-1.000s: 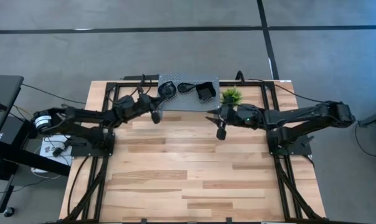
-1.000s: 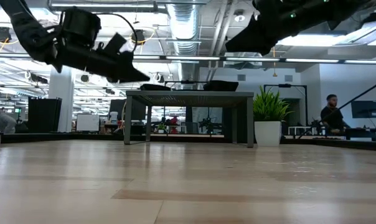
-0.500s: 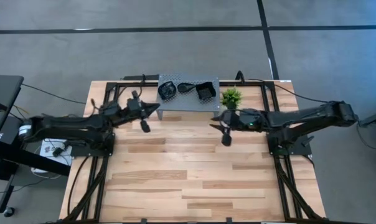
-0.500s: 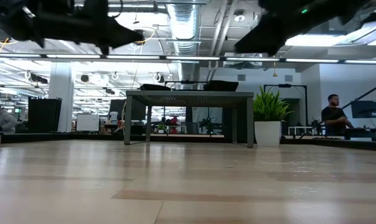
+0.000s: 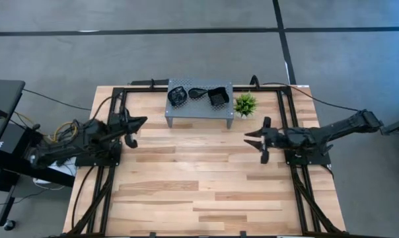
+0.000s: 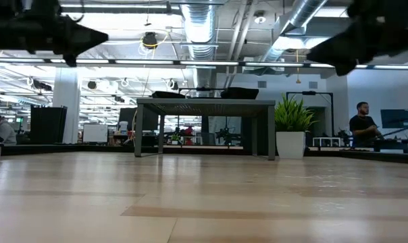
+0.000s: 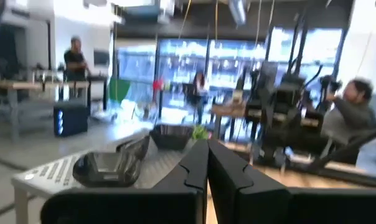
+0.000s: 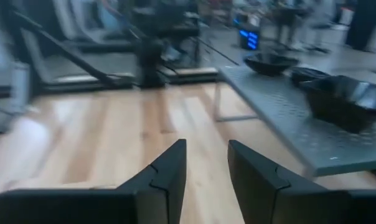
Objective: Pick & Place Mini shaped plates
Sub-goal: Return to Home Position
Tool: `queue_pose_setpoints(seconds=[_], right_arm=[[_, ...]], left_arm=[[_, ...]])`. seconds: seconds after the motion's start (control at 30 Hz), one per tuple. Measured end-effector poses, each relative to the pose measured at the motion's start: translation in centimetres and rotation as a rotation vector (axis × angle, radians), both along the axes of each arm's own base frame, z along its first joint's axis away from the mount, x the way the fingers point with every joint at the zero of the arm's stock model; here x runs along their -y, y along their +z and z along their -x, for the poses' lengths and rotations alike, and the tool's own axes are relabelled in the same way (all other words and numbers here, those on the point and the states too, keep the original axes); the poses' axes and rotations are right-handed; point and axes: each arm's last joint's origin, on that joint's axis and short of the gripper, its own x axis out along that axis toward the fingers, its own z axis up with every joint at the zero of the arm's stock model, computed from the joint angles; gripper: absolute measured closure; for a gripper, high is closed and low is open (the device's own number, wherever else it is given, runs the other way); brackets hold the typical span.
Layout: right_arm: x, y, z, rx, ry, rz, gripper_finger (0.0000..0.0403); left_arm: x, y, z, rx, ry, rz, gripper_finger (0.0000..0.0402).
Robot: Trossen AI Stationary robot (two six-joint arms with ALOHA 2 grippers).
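Observation:
Three mini shaped plates, glossy black, (image 5: 177, 95) (image 5: 198, 92) (image 5: 218, 97) rest on top of the grey perforated stand (image 5: 199, 108) at the table's far middle. The left wrist view shows all three of them (image 7: 113, 163) (image 7: 171, 134). The right wrist view shows three (image 8: 272, 62) (image 8: 309, 74) (image 8: 343, 96). My left gripper (image 5: 144, 121) is shut and empty, high over the table's left side, left of the stand and nearer than it. My right gripper (image 5: 249, 136) is open and empty, in the air near the table's right side, nearer than the plant.
A small green plant (image 5: 245, 104) stands just right of the stand. Black frame rails (image 5: 120, 99) run along the table's left, right and far sides. Bare wood (image 5: 199, 178) fills the middle and near part. People (image 6: 358, 121) show in the room behind.
Both arms have drawn back from the stand. My left gripper has gone toward the table's left and near edges and now points about level. My right gripper has gone toward the right and near edges and sunk a little. The three plates have stayed on the stand.

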Motion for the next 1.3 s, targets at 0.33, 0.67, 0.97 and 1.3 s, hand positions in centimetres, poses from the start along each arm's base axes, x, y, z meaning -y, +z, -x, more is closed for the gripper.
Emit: queue_pose_setpoints(seconds=[0.33,0.67,0.97,1.3], right_arm=[[-0.1,-3.6,2.5,0.083,0.135,-0.017,0.029],[0.3,-4.0,3.1,0.046,0.069,0.047,0.029],[0.3,-4.0,3.1,0.044,0.07,0.053,0.029],[0.3,-4.0,3.1,0.044,0.07,0.053,0.029]], left_arm=[[0.1,-2.6,-0.4,-0.016,-0.056,0.059,0.0392],[0.1,-2.6,-0.5,-0.033,-0.053,0.033,0.0393],[0.0,-2.6,-0.5,-0.037,-0.052,0.029,0.0388],[0.0,-2.6,-0.5,-0.037,-0.052,0.029,0.0387]])
